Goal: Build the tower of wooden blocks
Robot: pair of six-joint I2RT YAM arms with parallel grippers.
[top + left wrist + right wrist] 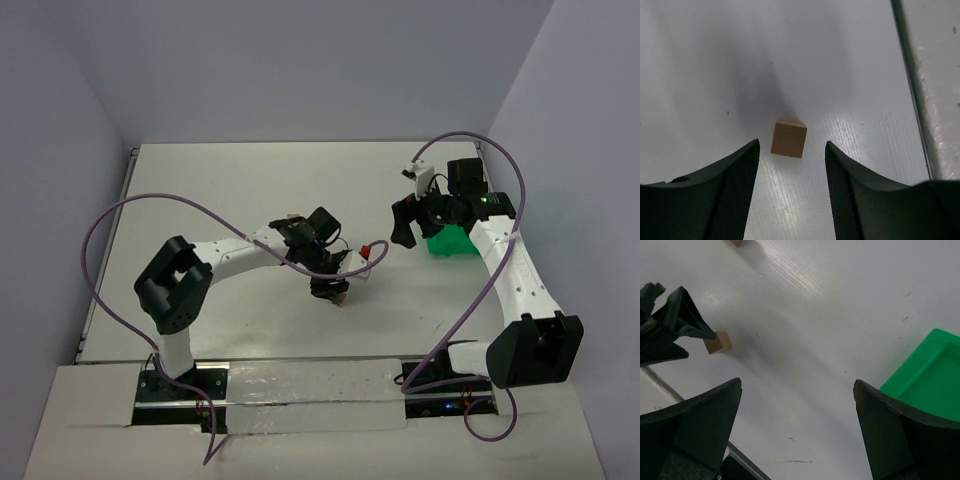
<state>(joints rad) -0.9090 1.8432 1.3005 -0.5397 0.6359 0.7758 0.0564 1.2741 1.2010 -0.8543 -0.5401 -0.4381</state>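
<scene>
In the overhead view the arm bases (165, 382) sit nearest, at the bench's (230, 180) near edge. The left hand (330, 290) points down at mid-bench over a small wooden cube (341, 299). The right hand (405, 222) hangs beside the green bin (447, 243), well apart from the cube.

In the left wrist view, the two dark fingers (725, 195) are about half spread. The cube lies flat on the bench between their tips, with a gap on each side, so nothing is pinched.

In the right wrist view, the right hand's fingers are spread wide and hold nothing. The bin's corner is to one side. Farther off, the cube rests at the left hand's tips. Another cube (736, 242) is cut off by the top edge.
</scene>
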